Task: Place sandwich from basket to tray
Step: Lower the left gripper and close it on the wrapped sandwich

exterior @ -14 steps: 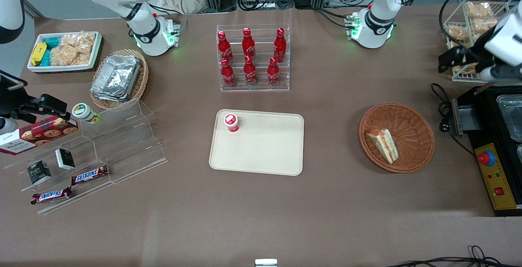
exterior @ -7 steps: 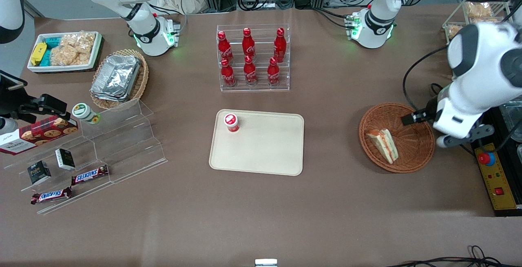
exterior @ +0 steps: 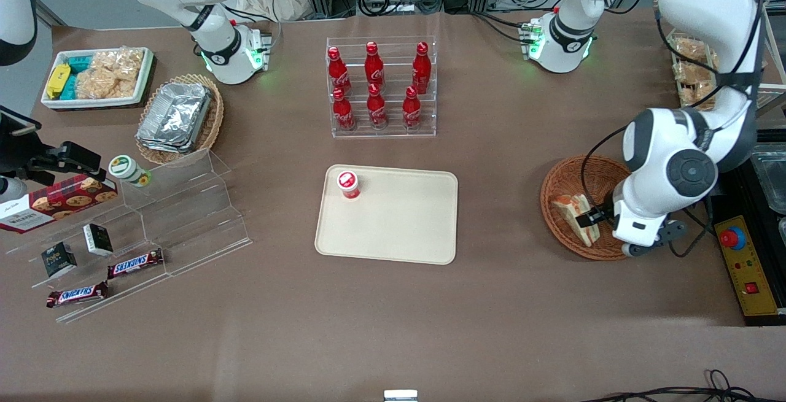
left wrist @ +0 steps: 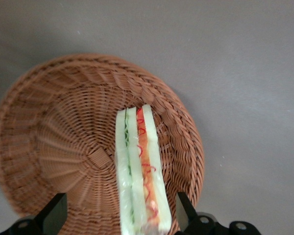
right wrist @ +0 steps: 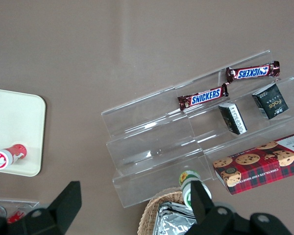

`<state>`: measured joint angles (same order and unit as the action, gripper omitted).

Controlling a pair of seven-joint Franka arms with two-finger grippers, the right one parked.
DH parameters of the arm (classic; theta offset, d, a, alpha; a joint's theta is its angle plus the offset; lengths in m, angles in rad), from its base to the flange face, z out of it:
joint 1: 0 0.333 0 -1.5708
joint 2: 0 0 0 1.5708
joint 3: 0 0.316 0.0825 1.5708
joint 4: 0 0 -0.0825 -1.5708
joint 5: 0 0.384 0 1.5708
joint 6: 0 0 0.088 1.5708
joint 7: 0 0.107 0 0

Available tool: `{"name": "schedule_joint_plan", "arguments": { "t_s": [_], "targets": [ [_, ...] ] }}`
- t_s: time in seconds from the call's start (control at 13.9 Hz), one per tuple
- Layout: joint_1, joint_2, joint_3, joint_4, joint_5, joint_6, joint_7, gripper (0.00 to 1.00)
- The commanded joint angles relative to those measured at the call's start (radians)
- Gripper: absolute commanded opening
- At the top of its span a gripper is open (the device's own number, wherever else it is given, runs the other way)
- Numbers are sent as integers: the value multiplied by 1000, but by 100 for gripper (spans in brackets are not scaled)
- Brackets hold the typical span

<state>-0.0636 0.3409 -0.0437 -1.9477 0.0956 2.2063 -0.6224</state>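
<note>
On the brown table (exterior: 393, 316), the end effector (left wrist: 118, 215) hangs wide over the basket's (left wrist: 54, 122) sandwich (left wrist: 137, 166).

Reddish-brown woven basket (left wrist: 63, 127) — white, red-orange sandwich (left wrist: 139, 171).

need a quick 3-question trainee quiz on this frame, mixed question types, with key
1. True or false: the sandwich is already lying on the tray.
2. Multiple choice: where is the gripper?
A. Over the tray
B. Above the basket, jaws open, one on each side of the sandwich
C. Shut on the red-capped bottle
3. Fill in: the only thing standing on the tray is a ______.

Key
1. False: it lies in the basket, against the wall.
2. B: the wrist view shows a jaw on either side of the sandwich, with gaps between.
3. Red-capped bottle, at the tray corner nearest the rack of red bottles.
</note>
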Motion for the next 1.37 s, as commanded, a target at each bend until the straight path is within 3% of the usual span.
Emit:
{"name": "schedule_joint_plan", "arguments": {
  "t_s": [0.0, 0.29, 0.36, 0.65, 0.79, 1.01, 1.3],
  "targets": [
    [-8, 36, 4, -37, 18, 82, -66, 100],
    [-24, 78, 5, -54, 19, 135, -94, 100],
    [-30, 86, 5, -54, 19, 135, -95, 92],
    [-30, 83, 5, -54, 19, 132, -97, 39],
    [-30, 60, 5, -53, 29, 121, -92, 22],
    [-51, -12, 2, -17, 120, 9, -82, 13],
    [-102, -97, 2, 117, 128, -189, -19, 6]
  ]
}}
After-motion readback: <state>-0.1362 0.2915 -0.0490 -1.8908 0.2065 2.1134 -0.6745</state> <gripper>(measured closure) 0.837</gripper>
